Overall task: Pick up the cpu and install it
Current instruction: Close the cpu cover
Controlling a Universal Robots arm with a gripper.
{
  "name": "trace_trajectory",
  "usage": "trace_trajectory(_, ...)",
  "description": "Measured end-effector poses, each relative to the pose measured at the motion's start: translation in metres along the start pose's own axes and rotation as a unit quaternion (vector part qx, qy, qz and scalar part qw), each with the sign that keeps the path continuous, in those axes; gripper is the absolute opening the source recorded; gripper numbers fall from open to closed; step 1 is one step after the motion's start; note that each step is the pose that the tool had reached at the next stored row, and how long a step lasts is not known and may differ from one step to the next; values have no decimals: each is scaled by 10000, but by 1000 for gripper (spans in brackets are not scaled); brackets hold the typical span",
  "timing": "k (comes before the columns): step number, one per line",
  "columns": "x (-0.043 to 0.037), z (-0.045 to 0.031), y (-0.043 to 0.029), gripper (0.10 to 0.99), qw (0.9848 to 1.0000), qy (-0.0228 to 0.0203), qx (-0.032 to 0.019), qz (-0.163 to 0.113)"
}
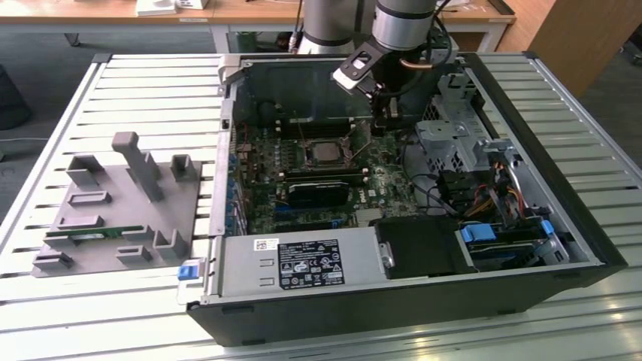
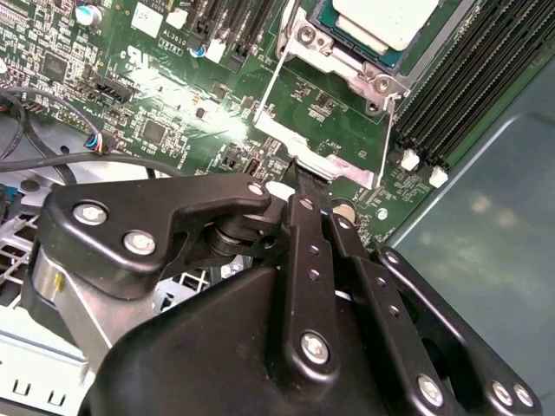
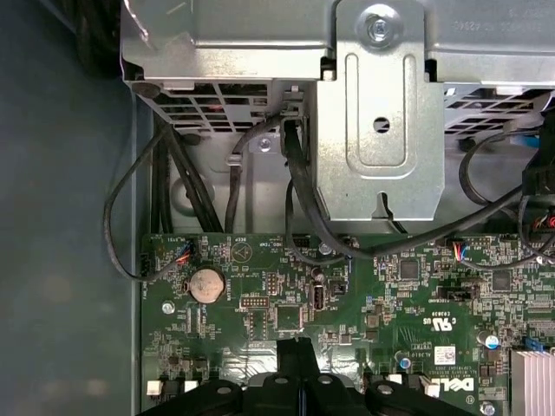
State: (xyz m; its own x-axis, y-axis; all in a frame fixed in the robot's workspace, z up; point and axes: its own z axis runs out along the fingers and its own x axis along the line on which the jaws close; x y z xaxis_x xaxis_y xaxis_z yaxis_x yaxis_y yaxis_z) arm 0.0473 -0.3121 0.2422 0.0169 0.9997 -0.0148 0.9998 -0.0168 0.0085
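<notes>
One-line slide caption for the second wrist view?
Shut gripper near the silver retention frame; cpu seated just beyond it.

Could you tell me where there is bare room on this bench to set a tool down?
The slatted table is bare beyond the grey fixture, to the exterior view's left of the computer case, and along the near edge. Inside the case it is crowded: the pincer hangs near the cpu, with cables by the drive cage.

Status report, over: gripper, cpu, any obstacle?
Gripper shut, holding nothing, over the motherboard. Cpu lies in its socket, load plate open. No obstacle seen.
</notes>
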Motion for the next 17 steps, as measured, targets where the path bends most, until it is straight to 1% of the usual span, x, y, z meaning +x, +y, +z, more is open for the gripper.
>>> trace_trajectory(17,-1,1,-67,106,10000,0,0,1)
